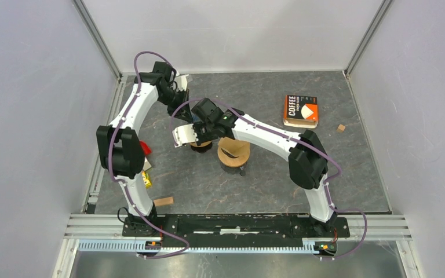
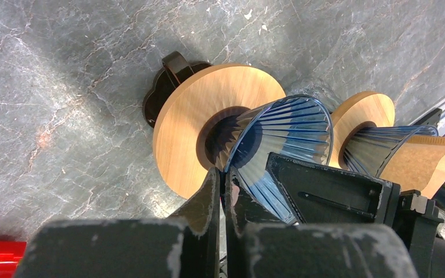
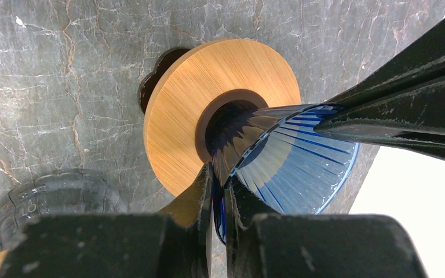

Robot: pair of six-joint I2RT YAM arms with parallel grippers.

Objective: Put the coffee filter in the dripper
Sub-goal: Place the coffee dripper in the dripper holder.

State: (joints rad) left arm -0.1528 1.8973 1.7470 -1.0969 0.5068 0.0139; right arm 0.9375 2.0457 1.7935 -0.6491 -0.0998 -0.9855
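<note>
The dripper [image 1: 201, 145] is a blue ribbed glass cone [image 2: 290, 133] in a round wooden collar [image 3: 208, 87], standing on a dark base left of the table's middle. My right gripper [image 3: 220, 174] is shut on the near rim of the cone, and in the top view it [image 1: 200, 136] is over the dripper. My left gripper [image 2: 225, 174] has its jaws together, their tips against the cone's rim, with nothing clearly visible between them. A white coffee filter [image 1: 181, 136] is up above the table, beside the gripper fingers [image 1: 182, 116]. Whether the filter is held is hidden.
A second dripper with a brown filter [image 1: 233, 152] stands just right of the first one. A coffee filter box [image 1: 301, 110] lies at the back right, near a small brown cube [image 1: 340, 128]. A red object [image 1: 145, 147] and a wooden block [image 1: 163, 201] lie at the left.
</note>
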